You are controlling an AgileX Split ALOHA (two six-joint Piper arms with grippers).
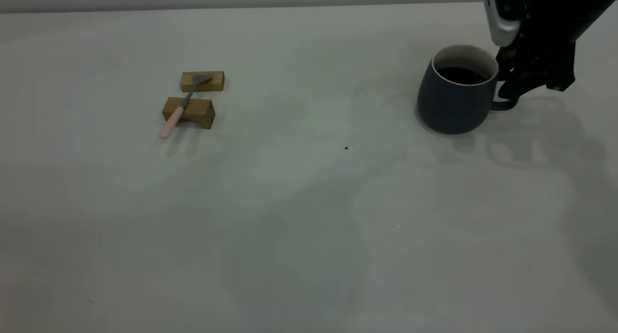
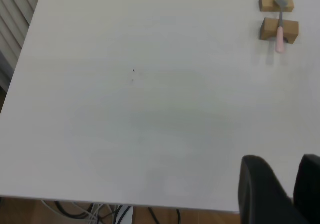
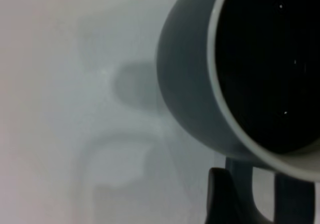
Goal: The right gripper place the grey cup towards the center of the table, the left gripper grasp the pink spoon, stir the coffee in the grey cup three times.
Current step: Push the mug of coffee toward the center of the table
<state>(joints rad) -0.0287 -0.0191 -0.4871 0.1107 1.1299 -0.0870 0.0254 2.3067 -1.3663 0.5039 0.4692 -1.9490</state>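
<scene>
The grey cup (image 1: 454,99) stands at the table's (image 1: 309,202) far right with dark coffee (image 1: 461,75) inside; its handle points at my right gripper (image 1: 511,89). In the right wrist view that gripper (image 3: 260,184) is open and straddles the handle (image 3: 242,184); one finger (image 3: 225,199) is against it and there is a gap on the other side. The pink spoon (image 1: 179,108) lies across two wooden blocks at the far left and shows again (image 2: 280,33) in the left wrist view. My left gripper (image 2: 282,159) hovers open over bare table, far from the spoon.
The spoon's bowl rests on the rear wooden block (image 1: 215,81), its neck on the front one (image 1: 198,113). A tiny dark speck (image 1: 346,148) marks the table's middle. The left wrist view shows a table edge (image 2: 150,204) with cables below.
</scene>
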